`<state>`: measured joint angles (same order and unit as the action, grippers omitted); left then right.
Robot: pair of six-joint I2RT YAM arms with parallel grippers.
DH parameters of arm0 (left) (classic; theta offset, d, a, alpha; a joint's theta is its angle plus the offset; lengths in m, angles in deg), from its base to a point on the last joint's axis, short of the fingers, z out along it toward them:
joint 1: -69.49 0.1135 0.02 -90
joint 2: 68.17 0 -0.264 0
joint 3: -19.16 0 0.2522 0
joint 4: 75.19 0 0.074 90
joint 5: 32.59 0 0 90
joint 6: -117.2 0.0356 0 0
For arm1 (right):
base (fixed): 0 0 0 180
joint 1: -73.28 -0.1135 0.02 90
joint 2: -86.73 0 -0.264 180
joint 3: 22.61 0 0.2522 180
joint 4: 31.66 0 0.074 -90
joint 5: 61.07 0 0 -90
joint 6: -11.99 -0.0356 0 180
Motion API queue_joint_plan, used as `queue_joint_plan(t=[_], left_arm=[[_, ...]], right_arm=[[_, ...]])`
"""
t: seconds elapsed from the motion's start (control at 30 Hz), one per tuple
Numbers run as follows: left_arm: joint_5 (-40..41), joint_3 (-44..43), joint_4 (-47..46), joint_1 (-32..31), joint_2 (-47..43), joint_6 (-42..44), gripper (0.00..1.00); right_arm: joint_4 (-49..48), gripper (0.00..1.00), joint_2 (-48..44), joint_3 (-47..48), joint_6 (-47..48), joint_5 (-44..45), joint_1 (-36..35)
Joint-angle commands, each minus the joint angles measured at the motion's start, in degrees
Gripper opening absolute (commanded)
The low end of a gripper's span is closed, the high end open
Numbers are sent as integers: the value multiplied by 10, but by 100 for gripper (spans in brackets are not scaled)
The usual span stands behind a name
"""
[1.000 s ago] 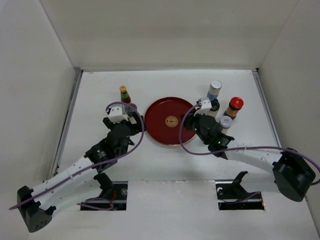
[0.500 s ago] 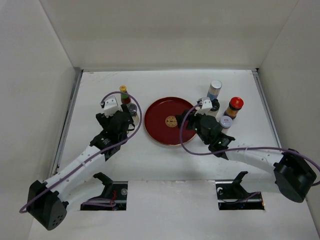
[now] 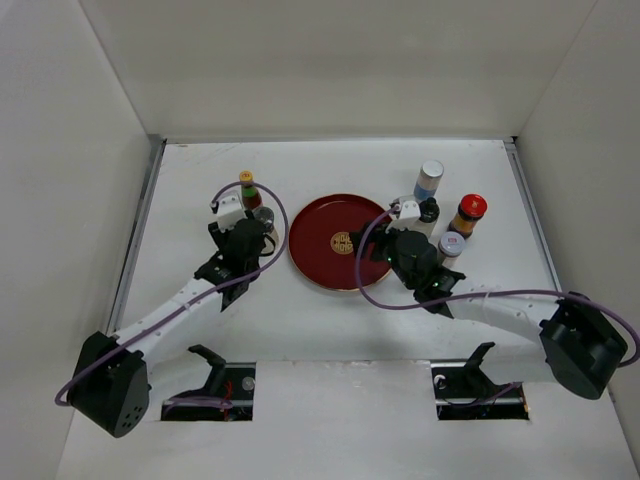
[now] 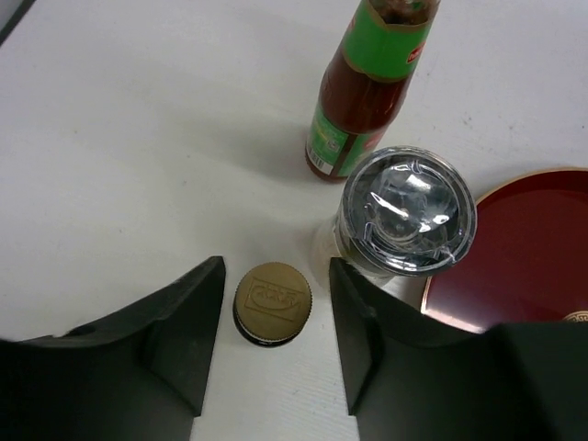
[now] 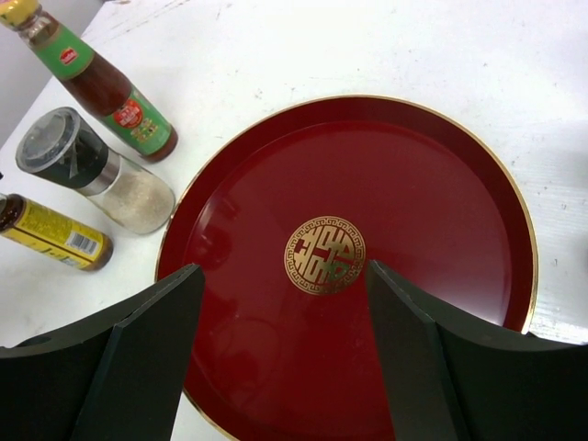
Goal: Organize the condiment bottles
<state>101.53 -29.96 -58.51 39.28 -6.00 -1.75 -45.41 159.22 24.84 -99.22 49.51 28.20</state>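
My left gripper (image 4: 277,276) stands over the left bottle cluster, part-open and closing. Its jaws sit narrowly either side of a small upright gold-capped bottle (image 4: 272,303), and a slim gap shows on each side. Just beyond it stand a clear-topped grinder (image 4: 404,216) and a red-sauce bottle with a green label (image 4: 363,96). My right gripper (image 5: 285,269) hangs open over the round dark-red tray (image 5: 432,175), with nothing between its fingers. In the top view, a silver-capped bottle (image 3: 430,178), a red-capped bottle (image 3: 468,213) and a white-capped jar (image 3: 450,245) stand right of the tray.
The tray (image 3: 315,225) lies mid-table between the two bottle groups and holds nothing. White walls enclose the table on the left, back and right. A small black-capped bottle (image 3: 430,210) stands close behind my right wrist.
My left arm has stretched forward and swung toward the bottles left of the tray. The right arm has barely moved.
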Motion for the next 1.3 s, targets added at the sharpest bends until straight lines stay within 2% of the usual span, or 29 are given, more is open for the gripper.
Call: queue_joint_plan(t=[0.0,0.1,0.17,0.3,0.37,0.5,0.57,0.67,0.8,0.97,1.1,1.27], left_arm=[[-5,14,-48,9,3,-5,41],[-12,22,-59,19,-3,-5,25],[-19,26,-57,17,-28,-5,18],[6,9,-24,-17,-123,-1,14],[42,-18,3,-54,-170,6,14],[69,-74,3,-144,-183,21,14],[65,-104,-24,-195,-139,23,15],[39,-132,-105,-210,-50,42,15],[-45,-203,-190,-176,105,50,14],[-100,-309,-206,-143,254,54,14],[-122,-363,-226,-114,339,72,14],[-127,-393,-229,-94,403,94,14]], right_arm=[[-26,77,3,17,1,4,-4],[-26,78,2,17,-1,3,-4],[-26,78,2,16,0,5,-4],[-32,78,-10,10,-1,5,-4],[-40,79,-16,5,0,5,-4],[-48,81,-28,-6,-2,5,-1],[-56,81,-31,-12,-3,8,6],[-58,81,-41,-20,-13,22,14],[-62,81,-52,-30,-20,29,31],[-57,81,-77,-43,-30,22,57],[-60,81,-88,-50,-37,18,61],[-60,81,-85,-49,-37,18,62]])
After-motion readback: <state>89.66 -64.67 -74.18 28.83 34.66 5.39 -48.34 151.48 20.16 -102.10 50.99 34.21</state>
